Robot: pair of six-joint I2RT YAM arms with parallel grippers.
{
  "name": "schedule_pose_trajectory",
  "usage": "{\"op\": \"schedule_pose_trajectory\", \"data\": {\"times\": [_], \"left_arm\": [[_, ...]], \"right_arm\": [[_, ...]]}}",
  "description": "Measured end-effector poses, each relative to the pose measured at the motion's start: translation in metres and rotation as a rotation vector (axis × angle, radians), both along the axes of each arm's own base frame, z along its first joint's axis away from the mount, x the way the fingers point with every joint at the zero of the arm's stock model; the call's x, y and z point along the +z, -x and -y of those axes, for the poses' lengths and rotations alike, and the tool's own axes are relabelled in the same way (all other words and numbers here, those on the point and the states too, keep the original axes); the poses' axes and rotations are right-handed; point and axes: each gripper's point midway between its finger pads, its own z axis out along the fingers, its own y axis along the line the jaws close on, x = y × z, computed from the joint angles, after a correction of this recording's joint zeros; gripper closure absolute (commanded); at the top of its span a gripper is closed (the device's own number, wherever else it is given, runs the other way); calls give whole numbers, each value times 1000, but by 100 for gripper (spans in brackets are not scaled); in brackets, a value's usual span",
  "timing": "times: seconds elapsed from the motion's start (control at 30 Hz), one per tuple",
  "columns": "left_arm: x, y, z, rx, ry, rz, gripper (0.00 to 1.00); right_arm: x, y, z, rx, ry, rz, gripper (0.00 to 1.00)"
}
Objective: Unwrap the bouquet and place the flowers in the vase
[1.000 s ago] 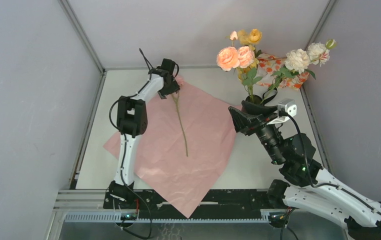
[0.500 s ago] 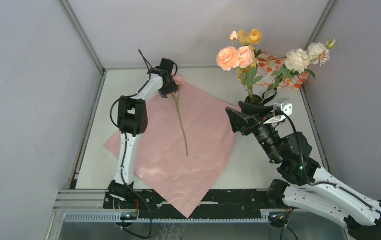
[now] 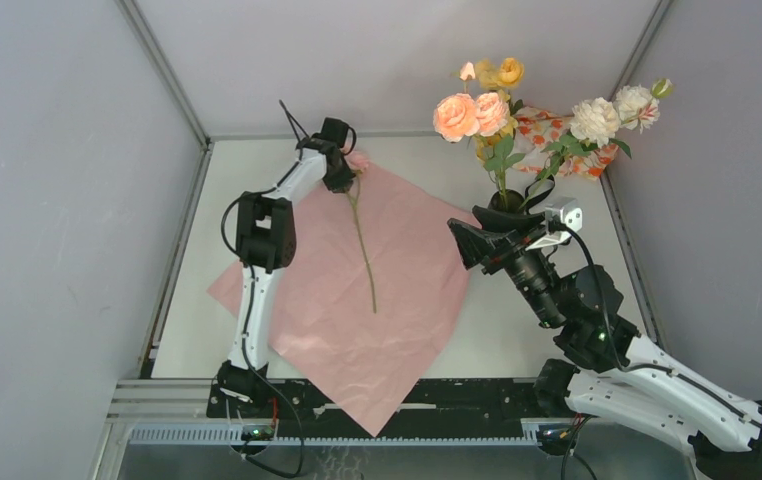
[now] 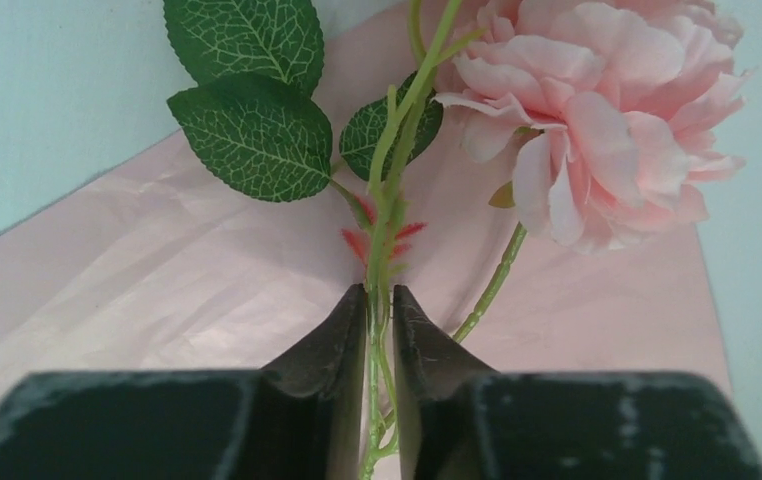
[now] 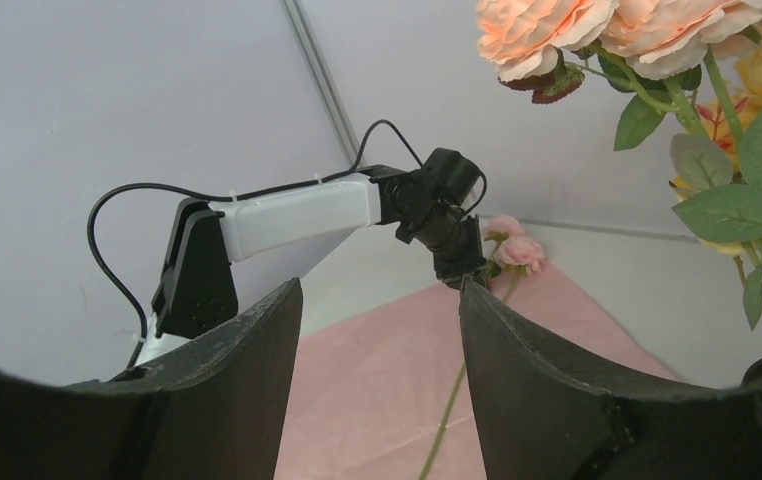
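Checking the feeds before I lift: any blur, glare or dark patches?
Top view: even light, no glare. Left wrist: rose and stem sharp, left fingers dark. Right wrist: right fingers dark, slightly soft; flowers clear.

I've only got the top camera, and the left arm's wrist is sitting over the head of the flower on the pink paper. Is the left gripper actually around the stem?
Observer: Yes. The left wrist camera shows the left gripper closed on the thin green stem, pinching it from both sides.
Operator: Where along the stem?
Observer: Just below the leaves and the pink rose, which both lie past the fingertips.
Operator: And the right gripper?
Observer: The right wrist camera shows the right gripper with its jaws wide apart and nothing between them.
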Motion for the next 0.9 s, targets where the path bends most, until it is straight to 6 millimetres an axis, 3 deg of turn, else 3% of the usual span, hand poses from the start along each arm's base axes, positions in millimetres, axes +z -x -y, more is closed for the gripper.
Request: {"op": "schedule_pose_trajectory", "data": {"times": [0.13, 0.33, 0.6, 0.73, 0.9], "left_arm": [[-3, 2, -1, -9, -7, -3, 100], [-2, 14, -6, -13, -15, -7, 100], [9, 57, -19, -15, -31, -40, 100], [43, 73, -22, -20, -11, 17, 100], [116, 90, -18, -47, 44, 187, 100]], "right_arm": [[1, 1, 1, 3, -10, -1, 32], [-1, 1, 0, 5, -9, -6, 32], [-6, 4, -8, 42, -5, -23, 30], [-15, 7, -18, 86, 15, -51, 30], [-35, 15, -37, 162, 67, -103, 30]]}}
